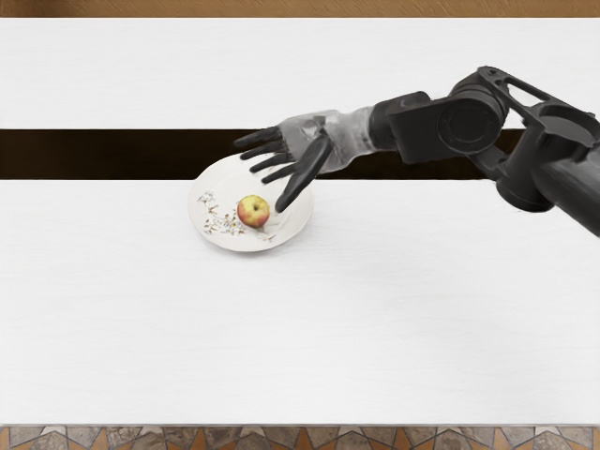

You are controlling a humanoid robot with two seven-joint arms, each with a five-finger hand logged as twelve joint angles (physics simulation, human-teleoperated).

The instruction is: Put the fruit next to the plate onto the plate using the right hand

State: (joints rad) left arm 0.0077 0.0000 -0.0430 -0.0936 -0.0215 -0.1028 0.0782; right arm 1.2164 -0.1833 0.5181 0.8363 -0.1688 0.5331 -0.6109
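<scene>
A red and yellow apple (253, 211) sits on the white patterned plate (217, 234), a little right of the plate's middle. My right hand (281, 164) hovers over the plate's far right part, just above and behind the apple. Its fingers (296, 178) are spread and hold nothing; the thumb points down toward the plate beside the apple. The right arm (487, 122) comes in from the right edge. No left arm shows.
The plate lies at the far edge of the white table (375, 309), next to a dark gap (94, 155). Beyond the gap a second white surface (234, 70) runs across the back. Patterned floor shows along the bottom edge.
</scene>
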